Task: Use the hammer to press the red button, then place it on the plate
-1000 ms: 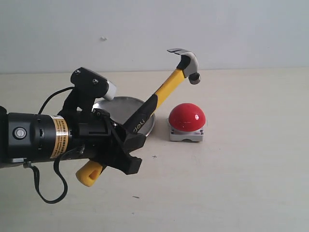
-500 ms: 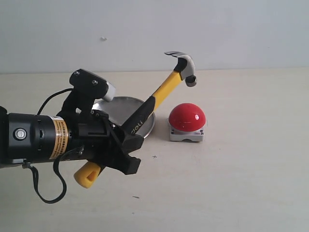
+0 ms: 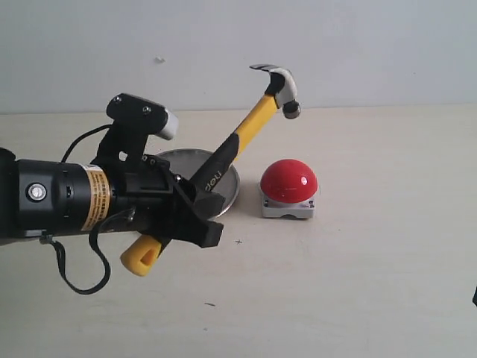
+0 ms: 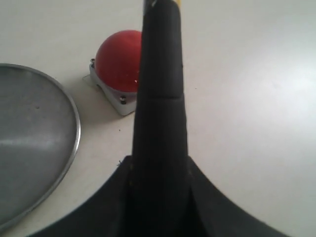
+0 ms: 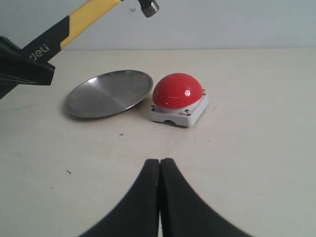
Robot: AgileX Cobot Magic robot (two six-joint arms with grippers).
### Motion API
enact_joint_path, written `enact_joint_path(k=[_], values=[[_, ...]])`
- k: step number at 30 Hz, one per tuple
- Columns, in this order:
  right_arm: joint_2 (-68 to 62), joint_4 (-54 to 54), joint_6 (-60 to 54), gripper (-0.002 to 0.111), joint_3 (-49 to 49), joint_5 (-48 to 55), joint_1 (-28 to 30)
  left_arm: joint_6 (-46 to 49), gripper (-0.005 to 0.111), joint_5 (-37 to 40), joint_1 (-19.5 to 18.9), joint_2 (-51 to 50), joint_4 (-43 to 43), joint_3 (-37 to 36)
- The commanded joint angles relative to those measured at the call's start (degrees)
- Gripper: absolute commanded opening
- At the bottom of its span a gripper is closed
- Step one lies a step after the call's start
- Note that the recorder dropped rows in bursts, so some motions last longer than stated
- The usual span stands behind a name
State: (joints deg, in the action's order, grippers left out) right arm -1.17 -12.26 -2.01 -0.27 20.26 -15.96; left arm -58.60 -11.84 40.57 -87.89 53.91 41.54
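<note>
My left gripper (image 3: pixel 195 218) is shut on the hammer (image 3: pixel 237 144) at the black part of its handle. The hammer slants up to the right, its dark head (image 3: pixel 279 88) in the air above and left of the red button (image 3: pixel 288 180); its yellow looped end (image 3: pixel 141 256) sticks out below the gripper. In the left wrist view the handle (image 4: pixel 160 98) runs up the middle, partly covering the button (image 4: pixel 118 61), with the plate (image 4: pixel 34 138) to the left. The silver plate (image 3: pixel 223 186) lies left of the button, partly hidden by the arm. My right gripper (image 5: pixel 159 164) is shut and empty, well above the table, out past the right edge of the exterior view.
A pale wall stands behind the beige table (image 3: pixel 373 261). The left arm's black body and its cable (image 3: pixel 74 280) fill the left of the exterior view. A sliver of the right arm (image 3: pixel 475 297) shows at the far right edge.
The hammer's head has swung up and to the left, farther from the button, and the left gripper has lifted and rotated slightly.
</note>
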Motion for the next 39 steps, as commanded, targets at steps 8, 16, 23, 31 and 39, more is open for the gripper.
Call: enact_joint_path(k=[8, 16, 23, 31, 39], values=[[0.28, -0.24, 0.17, 0.000, 0.27, 0.13, -0.07, -2.54, 0.000, 6.82, 0.11, -7.34, -0.60, 7.52], [0.28, -0.24, 0.17, 0.000, 0.27, 0.13, -0.07, -2.91, 0.000, 9.75, 4.81, -11.15, 0.92, 10.09], [0.28, -0.24, 0.17, 0.000, 0.27, 0.13, -0.07, -1.89, 0.000, 19.91, 9.69, -11.05, 1.11, 12.08], [0.28, -0.24, 0.17, 0.000, 0.27, 0.13, -0.07, -1.79, 0.000, 19.99, 9.69, -8.08, 0.51, 12.59], [0.28, -0.24, 0.17, 0.000, 0.27, 0.13, -0.07, -1.79, 0.000, 19.66, 9.69, -1.83, -0.33, 12.59]])
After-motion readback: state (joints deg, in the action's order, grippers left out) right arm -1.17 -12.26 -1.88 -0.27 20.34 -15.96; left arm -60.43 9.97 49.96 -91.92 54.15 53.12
